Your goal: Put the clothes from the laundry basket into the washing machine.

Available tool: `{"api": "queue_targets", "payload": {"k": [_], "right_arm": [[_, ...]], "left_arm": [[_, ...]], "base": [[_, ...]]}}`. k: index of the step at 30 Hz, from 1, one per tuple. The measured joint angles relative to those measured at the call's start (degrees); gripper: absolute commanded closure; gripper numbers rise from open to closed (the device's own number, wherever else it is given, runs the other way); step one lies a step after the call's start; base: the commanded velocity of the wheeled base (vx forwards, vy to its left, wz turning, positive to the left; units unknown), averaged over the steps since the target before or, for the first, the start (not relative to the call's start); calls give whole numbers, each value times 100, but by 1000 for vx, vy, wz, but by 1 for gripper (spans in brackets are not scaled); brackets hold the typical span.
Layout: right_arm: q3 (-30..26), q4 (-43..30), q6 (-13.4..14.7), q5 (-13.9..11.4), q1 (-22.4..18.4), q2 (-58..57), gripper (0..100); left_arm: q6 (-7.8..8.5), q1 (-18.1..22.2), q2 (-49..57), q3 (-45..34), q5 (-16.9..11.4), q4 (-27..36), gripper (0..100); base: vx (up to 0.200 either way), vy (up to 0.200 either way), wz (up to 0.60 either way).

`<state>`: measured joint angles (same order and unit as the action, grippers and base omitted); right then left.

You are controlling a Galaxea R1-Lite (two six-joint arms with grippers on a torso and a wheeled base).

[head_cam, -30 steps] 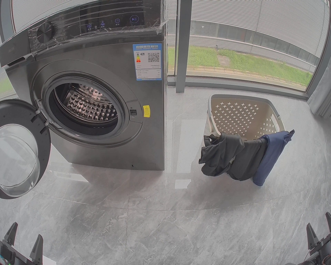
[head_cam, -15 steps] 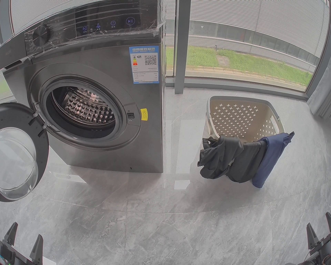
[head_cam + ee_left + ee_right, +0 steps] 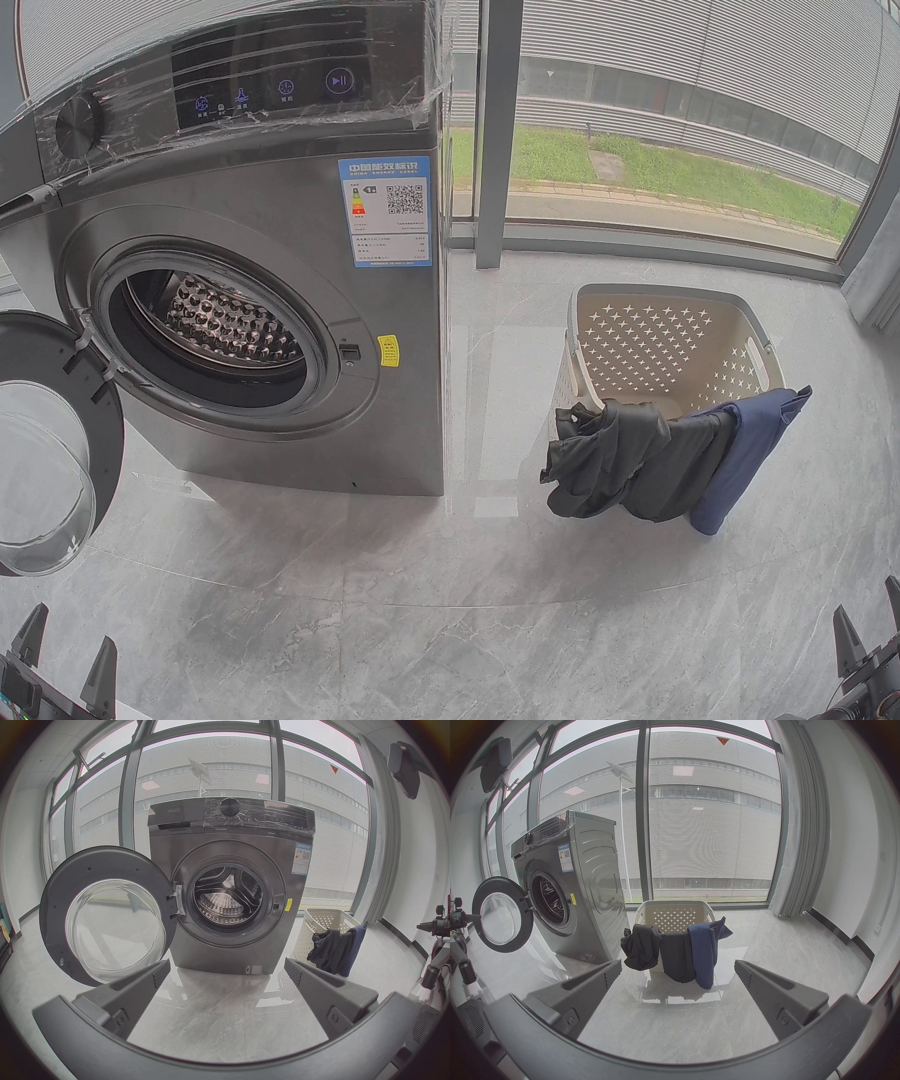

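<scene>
L gripper (image 3: 225, 966), R gripper (image 3: 677, 966): nearest, low, jaws spread wide, empty. Dark clothes (image 3: 619, 455) + blue garment (image 3: 745, 450): draped over near rim of laundry basket (image 3: 647, 347). Washing machine (image 3: 394, 422): left of basket, door (image 3: 47, 469) swung open.

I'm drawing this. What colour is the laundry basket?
The basket is cream, best seen in the head view.

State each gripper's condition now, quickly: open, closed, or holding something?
Left gripper: open, holding nothing.
Right gripper: open, holding nothing.
</scene>
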<state>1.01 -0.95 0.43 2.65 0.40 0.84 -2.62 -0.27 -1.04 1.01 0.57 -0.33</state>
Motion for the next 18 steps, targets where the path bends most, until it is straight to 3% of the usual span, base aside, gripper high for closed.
{"api": "queue_targets", "payload": {"k": [18], "right_arm": [[0, -2, 1, -2, -5, 1, 0]], "left_arm": [[-13, 2, 0, 0, 2, 1, 0]], "base": [[0, -200, 0]]}}
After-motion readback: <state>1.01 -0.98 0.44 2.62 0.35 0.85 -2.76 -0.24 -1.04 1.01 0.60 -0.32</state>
